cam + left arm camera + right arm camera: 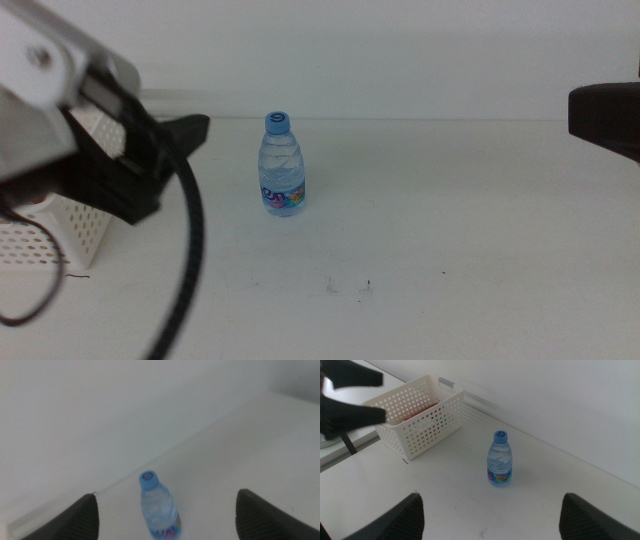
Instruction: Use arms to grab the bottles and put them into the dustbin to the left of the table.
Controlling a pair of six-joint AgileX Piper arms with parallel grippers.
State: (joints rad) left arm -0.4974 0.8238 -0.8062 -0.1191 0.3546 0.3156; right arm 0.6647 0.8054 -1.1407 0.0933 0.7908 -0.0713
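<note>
The small water bottle (283, 166), upright on the desk (450, 230), looks light and slippery, so the wide-open left gripper (167, 515) should clamp mid-body.

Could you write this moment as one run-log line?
left gripper: open, empty, beside white perforated dustbin | small clear blue-capped water bottle: upright on table | right gripper: open, waiting

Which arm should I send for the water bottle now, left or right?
Left, probably. The left gripper hangs open beside the upright water bottle, and the dustbin sits right under that arm. The right gripper waits at the table's far right edge, farther from both.
</note>
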